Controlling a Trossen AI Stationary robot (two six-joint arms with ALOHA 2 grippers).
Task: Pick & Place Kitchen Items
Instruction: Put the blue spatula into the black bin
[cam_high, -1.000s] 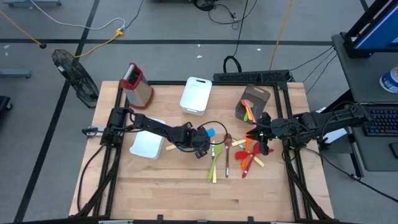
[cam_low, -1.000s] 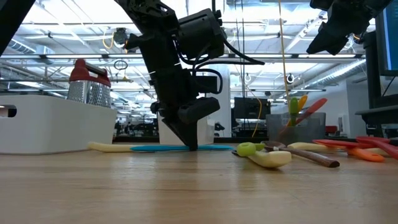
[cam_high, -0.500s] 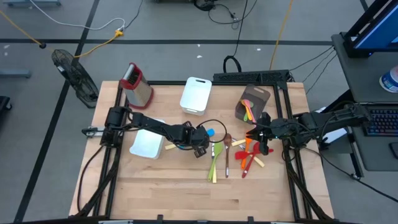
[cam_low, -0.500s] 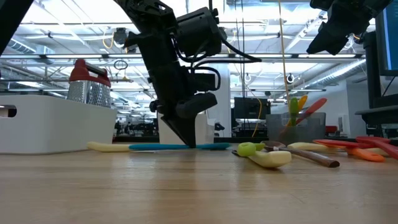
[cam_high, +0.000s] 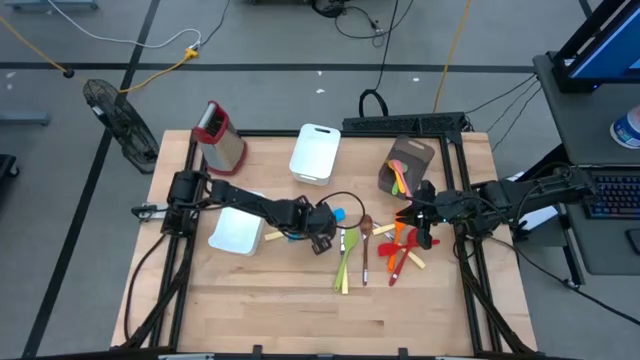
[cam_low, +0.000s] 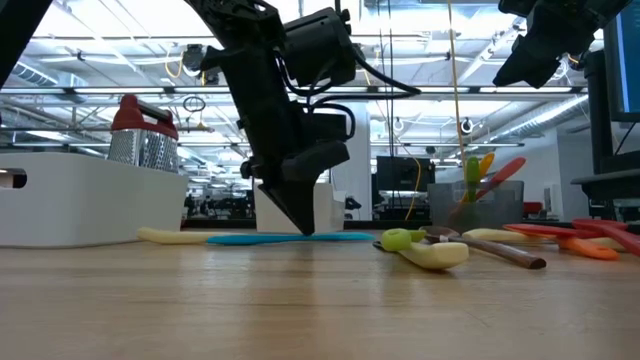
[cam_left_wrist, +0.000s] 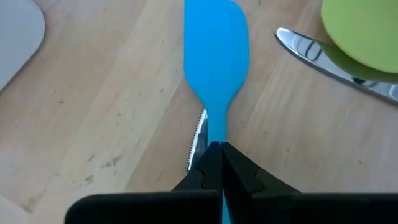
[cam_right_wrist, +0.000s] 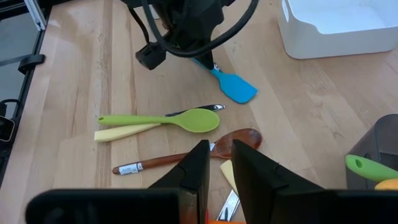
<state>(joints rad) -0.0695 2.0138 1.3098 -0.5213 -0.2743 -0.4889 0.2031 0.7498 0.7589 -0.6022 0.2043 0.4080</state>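
My left gripper (cam_high: 312, 234) is low at the table's middle, shut just over a blue spatula (cam_left_wrist: 216, 50) with a blue handle (cam_low: 170, 236). The spatula lies flat on the table. A metal knife blade (cam_left_wrist: 198, 132) lies right beside its neck. My right gripper (cam_high: 408, 215) hangs open and empty above the pile of red and orange utensils (cam_high: 402, 250). A green spoon (cam_right_wrist: 186, 119) and a brown wooden spoon (cam_right_wrist: 239, 138) lie between the two grippers. My left gripper is empty, its two shut fingertips just over the spatula's narrow blue neck (cam_left_wrist: 215, 129), just behind the blade. The fingers come from above, slanting down. The spatula rests on the table along its whole length, its blade toward the table's right.
One white tray (cam_high: 237, 230) sits just left of my left gripper and another (cam_high: 316, 152) at the far middle. A grater with a red top (cam_high: 220, 135) stands far left. A dark holder (cam_high: 405, 165) with utensils stands far right. The near half of the table is bare wood.
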